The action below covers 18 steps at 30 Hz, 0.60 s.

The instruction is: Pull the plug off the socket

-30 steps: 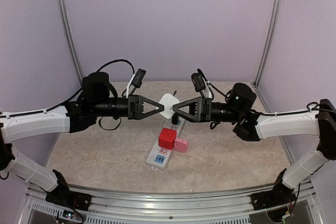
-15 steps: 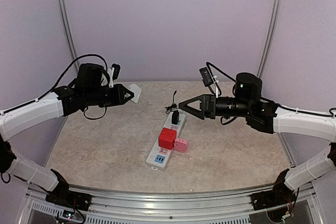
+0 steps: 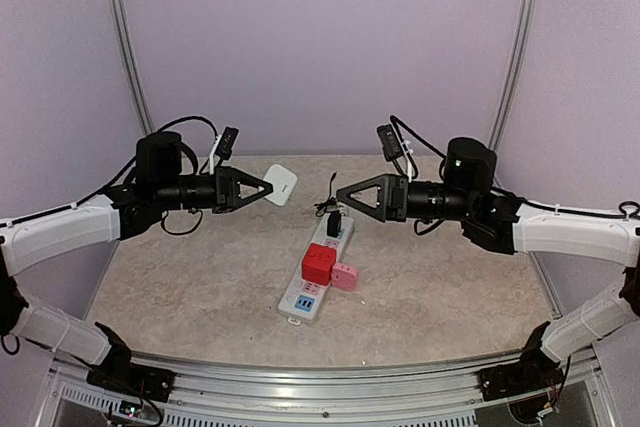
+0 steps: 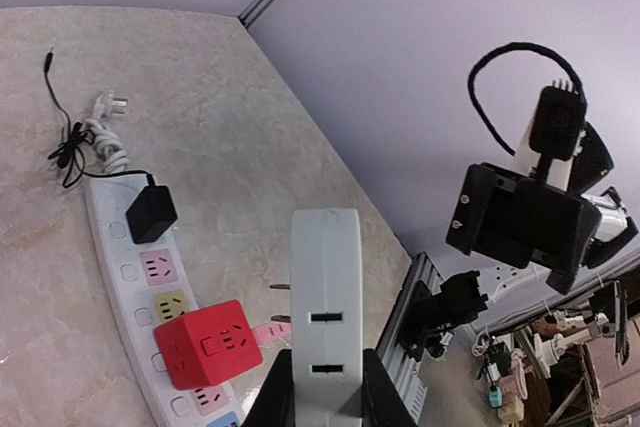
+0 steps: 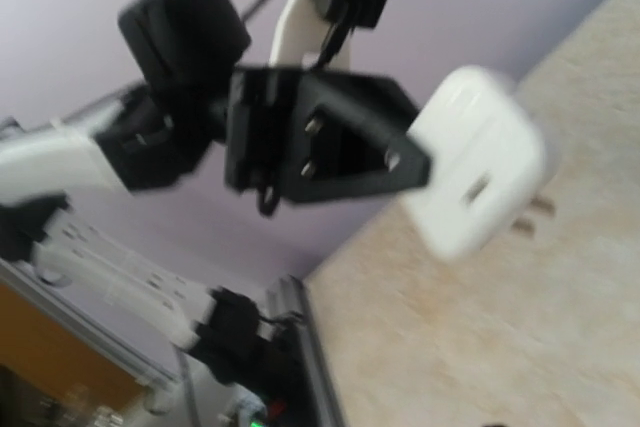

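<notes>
The socket is a long white power strip with pastel outlet faces, lying at the table's middle; it also shows in the left wrist view. My left gripper is shut on a white square plug. It holds the plug in the air, left of the strip, with the prongs bare. My right gripper hovers above the strip's far end, empty. Its own fingers do not show in the right wrist view.
A black adapter, a red cube and a pink plug sit on the strip. The strip's coiled white cord and a thin black cable lie at its far end. Purple walls stand close behind.
A second ago both grippers met at the white plug above the strip. The left gripper carried it away to the left, then came back a little. The right gripper drew back to the right.
</notes>
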### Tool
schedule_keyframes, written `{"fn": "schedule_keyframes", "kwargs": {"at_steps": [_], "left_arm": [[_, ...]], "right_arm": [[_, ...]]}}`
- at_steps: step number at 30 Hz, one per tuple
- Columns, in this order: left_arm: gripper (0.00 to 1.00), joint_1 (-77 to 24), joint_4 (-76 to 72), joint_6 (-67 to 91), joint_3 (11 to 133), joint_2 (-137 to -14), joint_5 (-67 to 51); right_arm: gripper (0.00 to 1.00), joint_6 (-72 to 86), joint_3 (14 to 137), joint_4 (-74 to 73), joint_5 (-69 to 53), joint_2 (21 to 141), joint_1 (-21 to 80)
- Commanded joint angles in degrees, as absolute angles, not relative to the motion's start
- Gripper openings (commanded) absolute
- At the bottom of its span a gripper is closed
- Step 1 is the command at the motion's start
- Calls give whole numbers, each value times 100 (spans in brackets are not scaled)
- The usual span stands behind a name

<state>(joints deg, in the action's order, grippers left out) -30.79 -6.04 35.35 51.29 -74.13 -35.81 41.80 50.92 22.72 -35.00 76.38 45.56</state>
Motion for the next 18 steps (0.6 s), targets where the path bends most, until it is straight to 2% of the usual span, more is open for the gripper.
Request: {"fn": "schedule_keyframes", "kwargs": {"at_steps": [1, 6, 18], "left_arm": [[0, -3347, -1989, 4160, 4927, -7082, -4543], [0, -3715, -2080, 4152, 5036, -7249, -4456], [0, -3987, -2161, 4101, 5284, -7586, -4333]], "right_arm": [[66, 5156, 4929, 3629, -3850, 8007, 4583], [63, 5622, 4904, 4344, -3961, 8308, 4696], [59, 5718, 4960, 4429, -4046, 8416, 4757]]}}
